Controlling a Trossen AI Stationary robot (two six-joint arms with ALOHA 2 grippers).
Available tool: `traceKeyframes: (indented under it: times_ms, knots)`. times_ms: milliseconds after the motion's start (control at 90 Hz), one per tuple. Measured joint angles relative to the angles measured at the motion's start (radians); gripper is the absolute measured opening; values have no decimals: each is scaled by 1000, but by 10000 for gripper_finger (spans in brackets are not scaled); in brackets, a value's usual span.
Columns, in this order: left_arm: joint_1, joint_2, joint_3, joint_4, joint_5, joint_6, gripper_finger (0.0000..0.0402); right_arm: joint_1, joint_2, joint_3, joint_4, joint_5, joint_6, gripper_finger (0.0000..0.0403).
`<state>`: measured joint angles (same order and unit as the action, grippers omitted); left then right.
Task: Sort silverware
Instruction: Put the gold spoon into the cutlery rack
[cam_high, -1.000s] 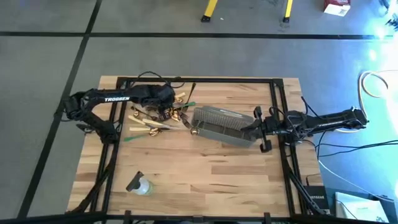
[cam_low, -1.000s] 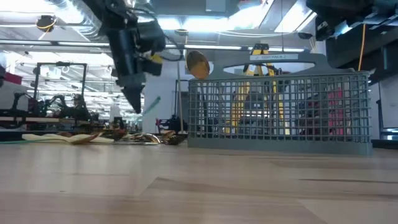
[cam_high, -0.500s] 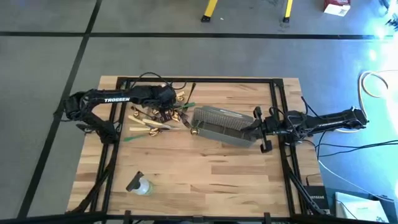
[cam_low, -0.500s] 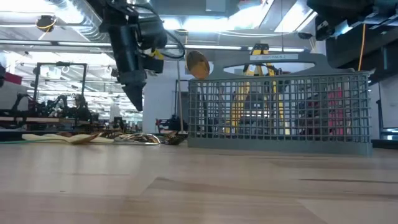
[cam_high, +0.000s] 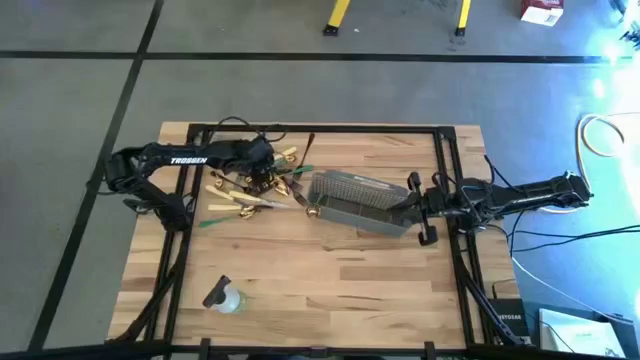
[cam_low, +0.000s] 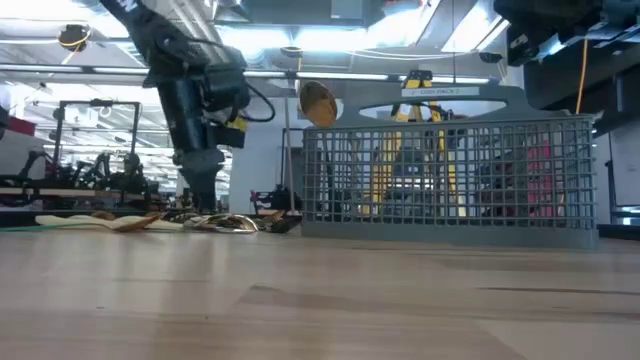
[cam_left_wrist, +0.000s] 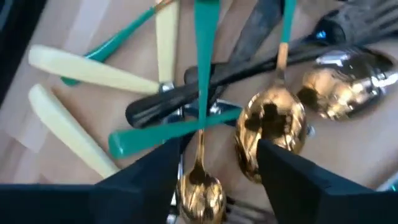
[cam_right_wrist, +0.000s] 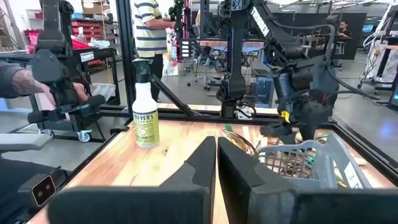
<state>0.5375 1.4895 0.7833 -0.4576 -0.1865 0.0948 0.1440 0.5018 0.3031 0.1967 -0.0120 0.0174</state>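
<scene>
The silverware (cam_high: 245, 192) lies in a loose pile on the table's far left: cream, green and black handles and gold spoon bowls (cam_left_wrist: 270, 121). My left gripper (cam_left_wrist: 214, 180) stands open, pointing down into the pile (cam_low: 180, 220), with a small gold spoon (cam_left_wrist: 200, 186) between its fingers. The grey mesh basket (cam_high: 360, 200) stands mid-table, and a gold spoon (cam_low: 318, 100) sticks up from its left end. My right gripper (cam_right_wrist: 216, 167) is shut and hovers at the basket's right end (cam_high: 400, 210). My left gripper comes from above with one finger (cam_left_wrist: 155, 180) on each side of the small gold spoon's bowl. Whether the fingers touch the spoon or the utensils under them, I cannot tell.
A clear spray bottle (cam_high: 225, 298) stands near the table's front left. Black frame rails (cam_high: 300, 128) run along the table's edges. Bare wood lies between basket and front edge. Beyond the table stand people (cam_right_wrist: 152, 25) and other arms.
My left gripper has gone down onto the silverware pile, shifting a little toward the table's left edge, and has opened. The pile and the basket stay where they were.
</scene>
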Motion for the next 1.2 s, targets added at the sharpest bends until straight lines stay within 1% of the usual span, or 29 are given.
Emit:
traceKeyframes:
  times_ms: [89, 178, 367, 522, 633, 811, 878, 1044, 1200]
  knots:
    - [15, 5, -12, 34, 3, 11, 208, 0, 0, 0, 0, 0, 0, 0]
    - [40, 24, -18, 49, 6, 20, 201, 0, 0, 0, 0, 0, 0, 0]
    - [82, 97, -19, 65, 24, 37, 166, 0, 0, 0, 0, 0, 2, 0]
    - [90, 134, -17, 88, 43, 56, 136, 0, 0, 0, -7, 0, 3, 0]
    - [88, 131, -17, 98, 49, 68, 105, 0, 0, 0, -9, 0, 3, 0]
    - [84, 104, -17, 101, 54, 73, 32, 0, 0, 0, -13, 0, 3, 0]
    - [84, 90, -17, 93, 56, 70, 10, 0, 0, 0, -14, 0, 3, 0]
    - [84, 59, -18, 75, 57, 66, 7, 0, 0, 0, -14, 0, 3, 0]
    - [84, 58, -18, 63, 58, 66, 3, 0, 0, 0, -14, 0, 3, 0]
